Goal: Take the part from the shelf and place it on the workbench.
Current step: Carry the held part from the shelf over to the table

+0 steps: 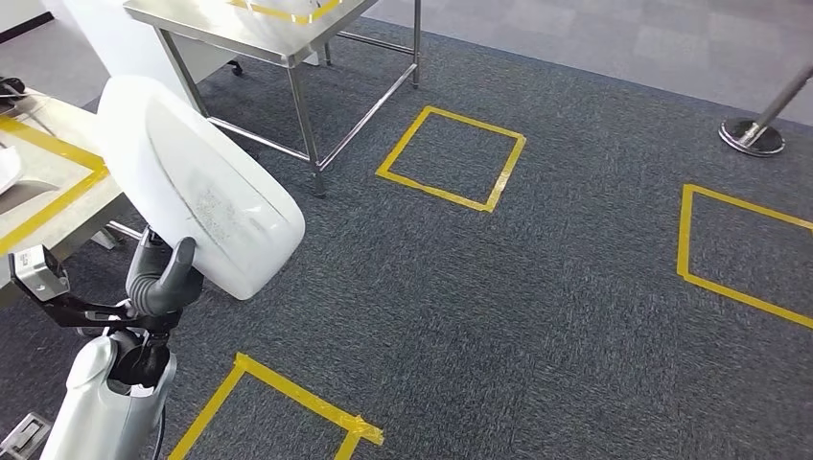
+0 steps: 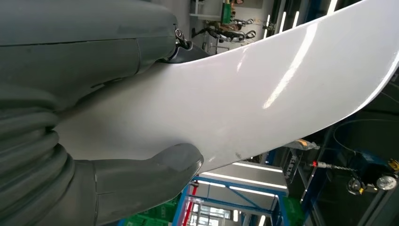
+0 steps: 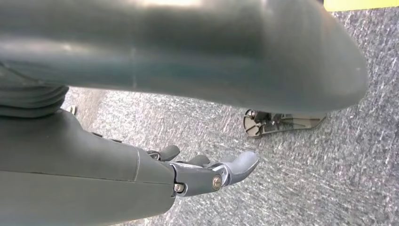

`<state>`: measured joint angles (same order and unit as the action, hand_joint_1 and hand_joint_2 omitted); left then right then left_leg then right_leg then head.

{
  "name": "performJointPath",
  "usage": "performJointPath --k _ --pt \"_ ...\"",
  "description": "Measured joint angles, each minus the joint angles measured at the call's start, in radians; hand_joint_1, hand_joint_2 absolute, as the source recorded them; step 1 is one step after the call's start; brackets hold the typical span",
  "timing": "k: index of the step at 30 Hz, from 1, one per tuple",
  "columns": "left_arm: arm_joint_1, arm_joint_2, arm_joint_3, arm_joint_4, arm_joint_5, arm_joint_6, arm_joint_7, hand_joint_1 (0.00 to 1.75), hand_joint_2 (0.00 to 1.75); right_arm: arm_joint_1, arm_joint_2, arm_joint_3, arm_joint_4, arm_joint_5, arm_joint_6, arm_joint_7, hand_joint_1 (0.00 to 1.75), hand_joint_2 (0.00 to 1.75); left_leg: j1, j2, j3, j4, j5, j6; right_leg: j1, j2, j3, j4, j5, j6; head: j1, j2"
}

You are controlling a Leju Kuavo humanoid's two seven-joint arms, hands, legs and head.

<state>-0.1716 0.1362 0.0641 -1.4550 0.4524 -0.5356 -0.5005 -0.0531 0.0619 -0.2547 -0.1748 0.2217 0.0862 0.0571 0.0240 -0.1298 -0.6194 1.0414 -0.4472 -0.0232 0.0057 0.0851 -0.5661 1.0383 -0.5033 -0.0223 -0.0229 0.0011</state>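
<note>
The left robot hand (image 1: 163, 283) holds the part (image 1: 197, 182), a large, smooth white panel with rounded corners and a gentle curve. In the head view the part stands raised above the hand, tilted, its upper end toward the upper left of the picture and its lower rounded corner near the hand. The hand grips the part at its lower edge. In the left wrist view the grey thumb (image 2: 155, 172) presses against one face of the part (image 2: 263, 89), and the darker fingers (image 2: 181, 44) lie across the opposite face; the panel's glossy surface reflects ceiling lights.

The part is carried in the air over the dark grey carpeted floor (image 1: 537, 307); it touches no tabletop. A tabletop (image 1: 53, 182) marked with yellow tape lies at the left edge of the head view, just beside the part. A second, metal-framed tabletop (image 1: 240, 29) stands further away at the top of the picture, also marked with yellow tape.

Yellow tape squares (image 1: 451, 158) mark the floor in several places. A metal post base (image 1: 753, 136) stands at the upper right.

The right robot hand (image 3: 207, 172) hangs above the carpet. Its fingers are spread apart, slightly curved, and hold nothing.
</note>
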Motion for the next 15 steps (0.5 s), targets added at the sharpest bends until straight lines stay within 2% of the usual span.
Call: performJointPath --k 2,3,4,5,6,7,8,9,10,11,12,13,14,15 --pt "0.004 0.002 -0.003 0.002 -0.008 0.008 0.004 1.75 1.75 -0.001 0.004 -0.005 0.000 -0.017 -0.008 0.016 0.00 0.00 0.001 -0.019 -0.005 -0.008 0.007 -0.013 0.002 -0.026 0.003 -0.008 0.008 -0.007 0.001 0.000" --pt "0.005 0.005 -0.004 0.004 -0.012 0.012 0.005 1.75 1.75 -0.001 0.008 -0.009 0.000 -0.025 -0.012 0.024 0.00 0.00 0.000 -0.006 -0.009 -0.006 0.005 -0.017 0.000 -0.039 0.006 -0.017 0.013 -0.013 0.000 0.000" --pt "0.005 0.007 -0.005 0.008 -0.014 0.015 0.006 1.75 1.75 0.000 0.011 -0.012 0.000 -0.030 -0.014 0.032 0.00 0.00 -0.002 0.021 -0.018 0.010 -0.007 -0.019 -0.002 -0.053 0.009 -0.026 0.019 -0.020 -0.002 0.000" --pt "0.002 0.010 -0.006 0.012 -0.016 0.017 0.005 1.75 1.75 0.001 0.015 -0.015 0.000 -0.033 -0.016 0.040 0.00 0.00 -0.004 0.057 -0.037 0.048 -0.031 -0.021 -0.003 -0.068 0.011 -0.034 0.023 -0.025 -0.003 0.000" --pt "0.000 0.011 -0.007 0.016 -0.016 0.018 0.003 1.75 1.75 0.003 0.017 -0.018 0.000 -0.035 -0.019 0.047 0.00 0.00 -0.005 0.093 -0.064 0.109 -0.066 -0.023 -0.002 -0.083 0.011 -0.038 0.025 -0.028 -0.005 0.000" --pt "-0.002 0.011 -0.009 0.021 -0.017 0.019 0.001 1.75 1.75 0.005 0.020 -0.021 0.000 -0.036 -0.022 0.054 0.00 0.00 -0.006 0.112 -0.094 0.179 -0.100 -0.027 -0.001 -0.099 0.011 -0.038 0.025 -0.030 -0.006 0.000" --pt "-0.003 0.011 -0.010 0.026 -0.017 0.019 0.000 1.75 1.75 0.007 0.024 -0.024 0.000 -0.038 -0.025 0.060 0.00 0.00 -0.005 0.120 -0.119 0.239 -0.123 -0.032 -0.001 -0.115 0.010 -0.037 0.024 -0.030 -0.006 0.000" --pt "-0.004 0.011 -0.010 0.030 -0.017 0.019 0.000 1.75 1.75 0.008 0.028 -0.027 0.000 -0.041 -0.028 0.063 0.00 0.00 -0.005 0.124 -0.129 0.269 -0.129 -0.035 -0.002 -0.131 0.009 -0.036 0.023 -0.030 -0.007 0.000" --pt "-0.004 0.011 -0.010 0.034 -0.017 0.019 0.001 1.75 1.75 0.009 0.032 -0.030 0.000 -0.045 -0.029 0.062 0.00 0.00 -0.004 0.128 -0.118 0.257 -0.115 -0.038 -0.003 -0.145 0.009 -0.034 0.021 -0.029 -0.007 0.000" --pt "-0.005 0.012 -0.010 0.037 -0.016 0.019 0.003 1.75 1.75 0.009 0.036 -0.034 0.000 -0.049 -0.029 0.057 0.00 0.00 -0.003 0.136 -0.088 0.208 -0.088 -0.041 -0.005 -0.160 0.010 -0.031 0.018 -0.026 -0.007 0.000" --pt "-0.006 0.013 -0.010 0.039 -0.015 0.019 0.005 1.75 1.75 0.008 0.040 -0.037 0.000 -0.050 -0.027 0.049 0.00 0.00 -0.003 0.160 -0.047 0.135 -0.060 -0.043 -0.005 -0.172 0.010 -0.026 0.014 -0.022 -0.007 0.000" --pt "-0.008 0.015 -0.010 0.041 -0.013 0.019 0.006 1.75 1.75 0.008 0.043 -0.040 0.000 -0.051 -0.024 0.040 0.00 0.00 -0.005 0.187 -0.009 0.070 -0.040 -0.041 -0.003 -0.183 0.010 -0.018 0.008 -0.016 -0.008 0.000" --pt "-0.009 0.017 -0.010 0.043 -0.011 0.019 0.006 1.75 1.75 0.008 0.045 -0.041 0.000 -0.049 -0.021 0.032 0.00 0.00 -0.006 0.205 0.016 0.026 -0.029 -0.033 0.000 -0.193 0.009 -0.011 0.002 -0.011 -0.008 0.000" --pt "-0.009 0.020 -0.010 0.045 -0.009 0.018 0.005 1.75 1.75 0.008 0.046 -0.042 0.000 -0.047 -0.018 0.026 0.00 0.00 -0.007 0.215 0.026 0.005 -0.027 -0.024 0.005 -0.203 0.010 -0.006 -0.002 -0.006 -0.007 0.000"
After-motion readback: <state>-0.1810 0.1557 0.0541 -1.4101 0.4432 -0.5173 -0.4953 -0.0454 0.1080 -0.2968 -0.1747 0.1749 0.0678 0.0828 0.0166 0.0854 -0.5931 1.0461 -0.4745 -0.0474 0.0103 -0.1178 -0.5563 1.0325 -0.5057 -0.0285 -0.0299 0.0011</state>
